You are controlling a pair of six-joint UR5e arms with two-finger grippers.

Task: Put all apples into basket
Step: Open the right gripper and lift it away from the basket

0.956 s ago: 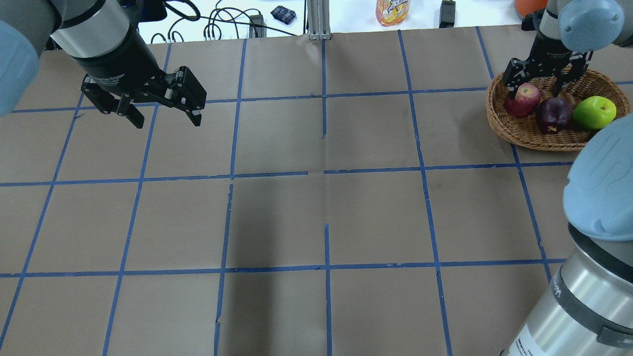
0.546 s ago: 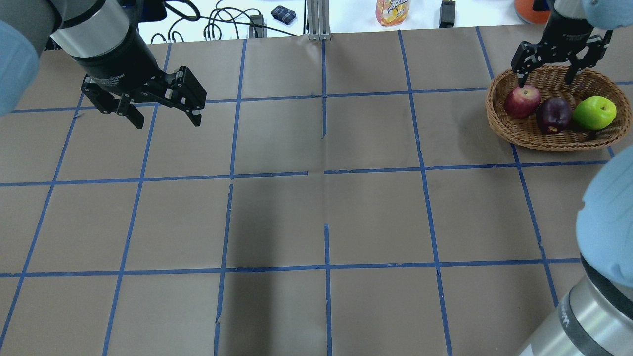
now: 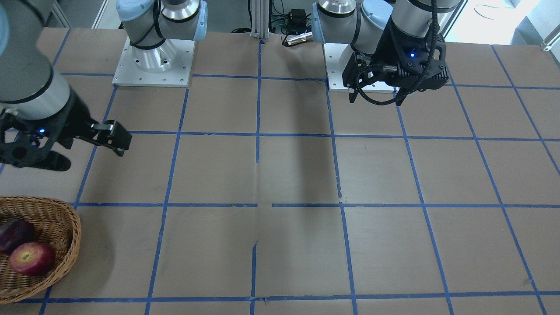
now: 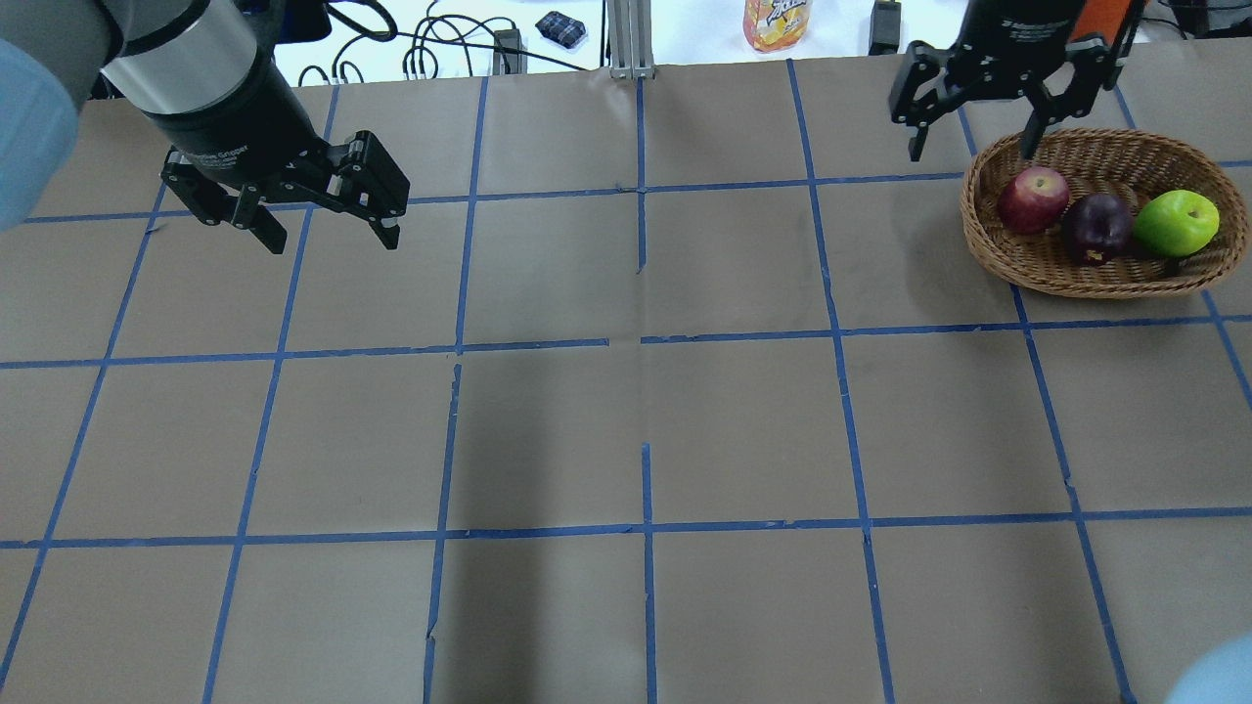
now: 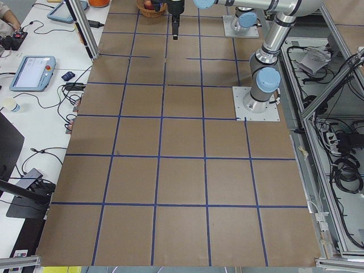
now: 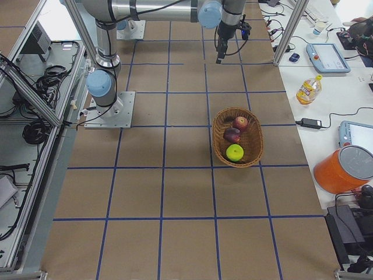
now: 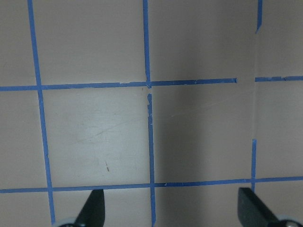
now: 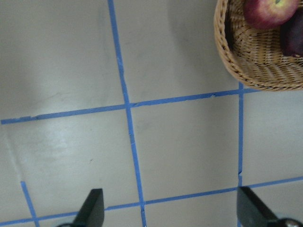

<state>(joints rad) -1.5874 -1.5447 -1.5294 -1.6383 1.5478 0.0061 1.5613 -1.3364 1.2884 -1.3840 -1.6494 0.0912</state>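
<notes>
The wicker basket [image 4: 1105, 284] stands at the far right of the table. In it lie the red apple [image 4: 1033, 198], the maroon apple [image 4: 1095, 228] and the green apple [image 4: 1177, 222], side by side. My right gripper [image 4: 970, 147] hangs open and empty above the table, just left of the basket's far-left rim. Its wrist view shows the basket's wall [image 8: 236, 66] and the red apple [image 8: 270, 12] at the top right, with bare table between the fingers. My left gripper [image 4: 333, 240] is open and empty at the far left, over bare table [image 7: 173, 213].
Blue tape divides the brown table into squares. Beyond the far edge are cables [image 4: 430, 44], a metal post [image 4: 626, 39] and an orange-labelled bottle [image 4: 778, 22]. The two arm bases [image 3: 153, 61] stand at the robot's side.
My right gripper has risen out of the basket, away from the red apple, and moved left past its rim. The apples and the left arm have not moved.
</notes>
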